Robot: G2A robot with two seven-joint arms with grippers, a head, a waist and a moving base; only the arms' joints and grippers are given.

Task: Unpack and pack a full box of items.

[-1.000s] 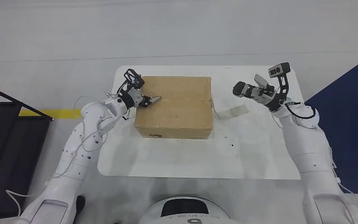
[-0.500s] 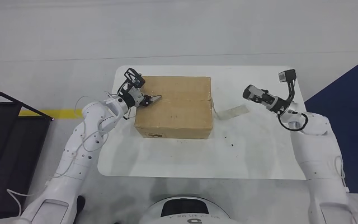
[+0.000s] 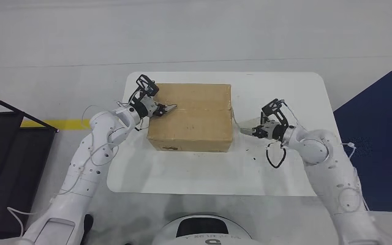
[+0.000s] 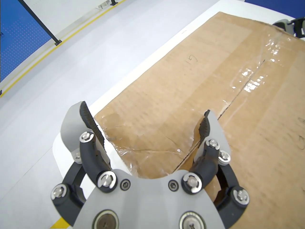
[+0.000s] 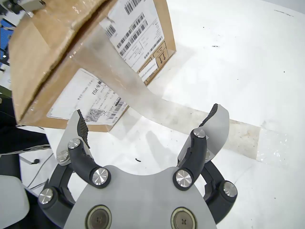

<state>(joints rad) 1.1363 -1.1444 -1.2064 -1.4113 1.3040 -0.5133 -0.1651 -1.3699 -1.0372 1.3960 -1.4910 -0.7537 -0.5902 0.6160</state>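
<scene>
Top view: closed brown box (image 3: 190,116) sits mid-surface (image 3: 275,171), flaps shut, so the contents are hidden. The left gripper (image 3: 165,109) is over the box's left end at the top seam, fingers apart. The right gripper (image 3: 247,130) is low, just beside the box's right end, also spread. The tape there is hard to make out and partly covered by that gripper. Left wrist view: left gripper (image 4: 145,110) wide open above the box top, one finger past the box's edge and the other near the seam; whether it touches the cardboard can't be told. Glossy clear tape runs along the seam, torn and wrinkled at the near end. The right gripper (image 4: 289,26) is cut off at the frame edge beyond the far end of the box. Right wrist view: right gripper (image 5: 147,111) open, gripping nothing. A loose strip of tape (image 5: 133,89) hangs from the box's top edge, curves down onto the surface and passes behind one finger; contact unclear. The end face carries white labels (image 5: 140,34), which the top view does not show.
</scene>
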